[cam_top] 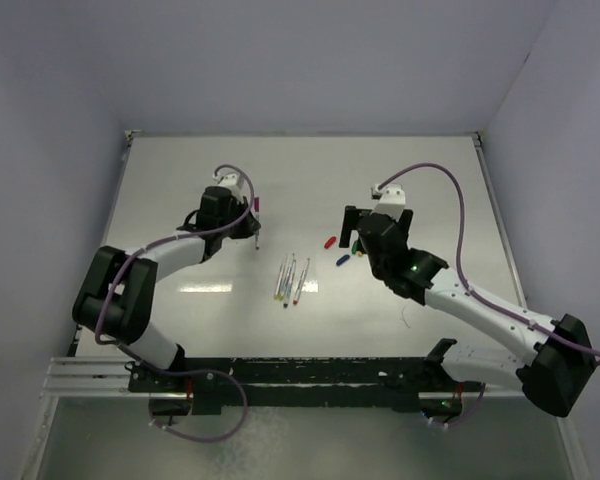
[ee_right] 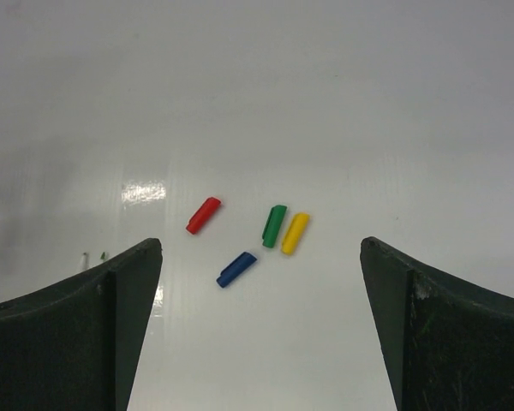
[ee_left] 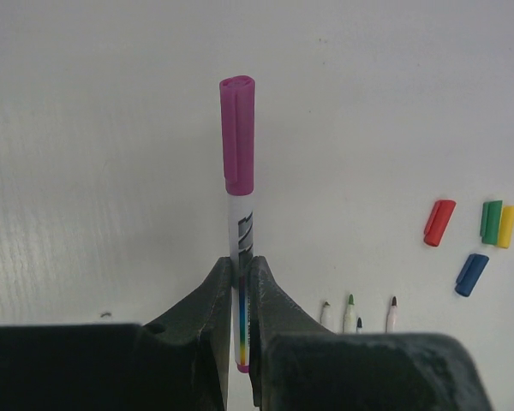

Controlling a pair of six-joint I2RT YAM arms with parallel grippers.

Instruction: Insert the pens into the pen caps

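Note:
My left gripper (ee_left: 240,267) is shut on a grey-white pen (ee_left: 240,224) that wears the purple cap (ee_left: 237,133); the pen stands straight out past the fingertips, above the table. In the top view this gripper (cam_top: 252,222) is at the back left. Several uncapped pens (cam_top: 292,278) lie together mid-table; their tips show in the left wrist view (ee_left: 350,312). The red cap (ee_right: 203,215), green cap (ee_right: 274,225), yellow cap (ee_right: 295,233) and blue cap (ee_right: 236,269) lie loose on the table. My right gripper (ee_right: 261,247) is open and empty, above and just short of them.
The white table (cam_top: 180,200) is bounded by walls at the back and both sides. The arm bases and a black rail (cam_top: 310,375) run along the near edge. The caps also show in the left wrist view, the red cap (ee_left: 439,222) leftmost.

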